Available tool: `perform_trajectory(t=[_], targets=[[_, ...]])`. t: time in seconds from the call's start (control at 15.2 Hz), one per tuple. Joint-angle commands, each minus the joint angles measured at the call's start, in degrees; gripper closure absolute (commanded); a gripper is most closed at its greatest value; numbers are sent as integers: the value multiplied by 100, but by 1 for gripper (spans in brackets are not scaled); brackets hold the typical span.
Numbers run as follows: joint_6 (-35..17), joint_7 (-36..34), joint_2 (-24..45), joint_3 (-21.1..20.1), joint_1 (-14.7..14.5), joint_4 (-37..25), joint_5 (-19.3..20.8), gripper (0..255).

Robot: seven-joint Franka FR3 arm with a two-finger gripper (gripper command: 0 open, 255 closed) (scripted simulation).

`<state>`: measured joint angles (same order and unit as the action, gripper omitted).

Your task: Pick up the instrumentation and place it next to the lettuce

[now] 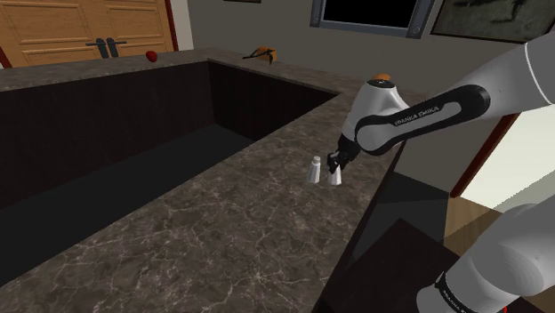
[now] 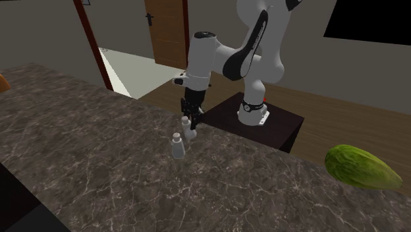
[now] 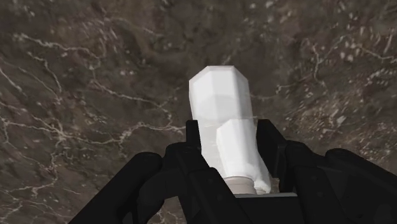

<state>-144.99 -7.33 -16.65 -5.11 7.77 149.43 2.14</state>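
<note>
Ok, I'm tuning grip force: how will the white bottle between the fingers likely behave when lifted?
The bottle looks rigid and faceted, so the gripper probably gets flat sides and won't squash it. It is small, so likely light. Taller than its base is wide, it may tip if nudged, perhaps into the second bottle beside it.

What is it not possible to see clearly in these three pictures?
1. Wrist view: the gripper covers part of the white bottle.
2. Shoulder view: the red thing and the orange thing at the far end of the counter are too small to name.
3. Second exterior view: the top edge cuts off the arm.
</note>
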Motion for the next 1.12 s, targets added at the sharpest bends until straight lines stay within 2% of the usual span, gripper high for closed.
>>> perform_trajectory(t=[0.0, 1.06], targets=[[184, 13, -118, 3, -14, -63, -22, 255], [1575, 124, -748, 60, -55, -826, -111, 255]])
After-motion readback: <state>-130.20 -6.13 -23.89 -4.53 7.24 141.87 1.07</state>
